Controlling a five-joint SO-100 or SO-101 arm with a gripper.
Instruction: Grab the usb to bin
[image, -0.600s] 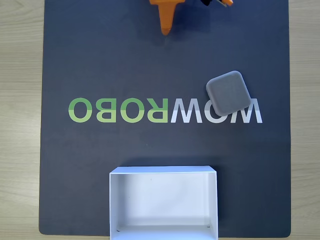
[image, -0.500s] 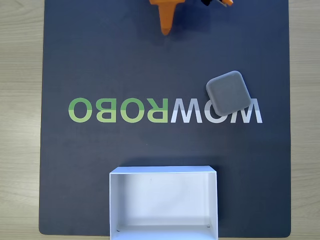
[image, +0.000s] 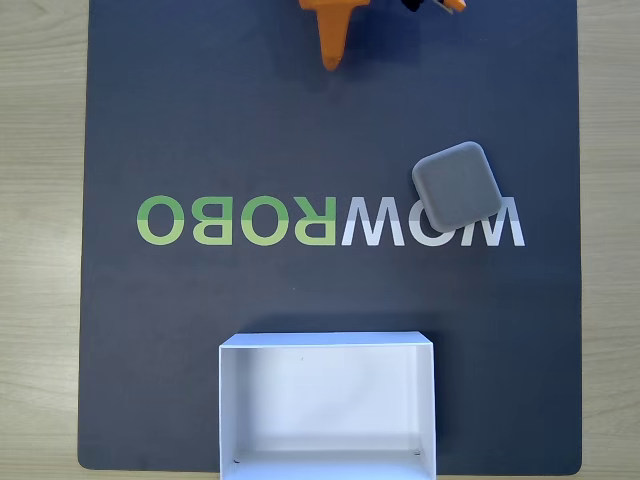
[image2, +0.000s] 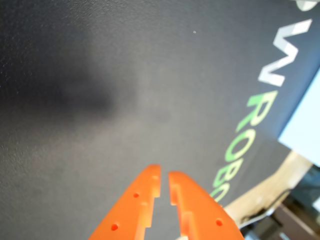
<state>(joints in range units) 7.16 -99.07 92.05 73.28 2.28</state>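
The usb (image: 457, 184) is a small grey rounded square lying flat on the dark mat, right of centre, over the white letters. In the fixed view the bin (image: 328, 341), a shallow white open box, stands at the mat's bottom edge with nothing inside. My orange gripper (image: 331, 58) pokes in from the top edge, well up and left of the usb and apart from it. The wrist view shows my gripper (image2: 164, 181) shut, its two fingers nearly touching with nothing between them, hovering over bare mat. A pale corner of the bin (image2: 306, 129) shows at that view's right edge.
A dark mat (image: 200, 120) printed with WOWROBO lettering (image: 330, 221) covers most of the wooden table (image: 40, 240). Another orange and black part of the arm (image: 440, 5) sits at the top edge.
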